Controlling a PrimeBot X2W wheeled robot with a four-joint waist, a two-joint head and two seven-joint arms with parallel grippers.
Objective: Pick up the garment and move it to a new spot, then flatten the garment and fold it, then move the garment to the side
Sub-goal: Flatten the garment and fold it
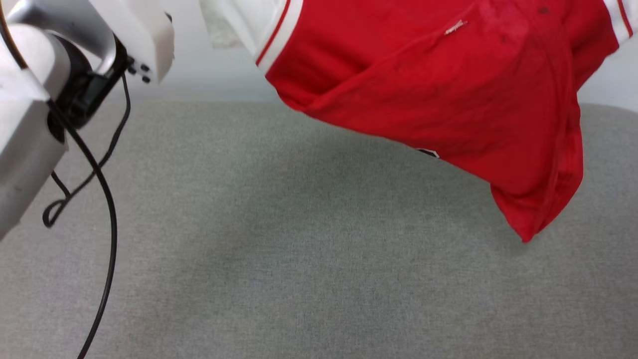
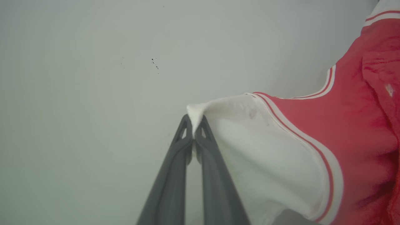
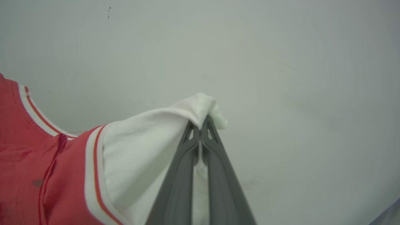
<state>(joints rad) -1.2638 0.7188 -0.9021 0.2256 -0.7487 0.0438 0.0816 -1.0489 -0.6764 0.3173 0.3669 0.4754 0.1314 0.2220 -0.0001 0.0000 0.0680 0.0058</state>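
Note:
The garment (image 1: 448, 89), a red jersey shirt with white sleeves and red-and-white trim, hangs in the air above the grey surface, its lowest corner at the right. In the left wrist view my left gripper (image 2: 194, 125) is shut on the tip of a white sleeve (image 2: 265, 150), with the red body (image 2: 359, 131) to its right. In the right wrist view my right gripper (image 3: 200, 126) is shut on the other white sleeve (image 3: 147, 150), the red body (image 3: 31, 162) to its left. Both grippers are raised against a pale wall.
A grey fabric-covered surface (image 1: 299, 249) spreads below the hanging shirt. My pale left arm (image 1: 40, 89) with a dangling black cable (image 1: 107, 214) fills the head view's left side. A pale wall (image 1: 209, 70) stands behind.

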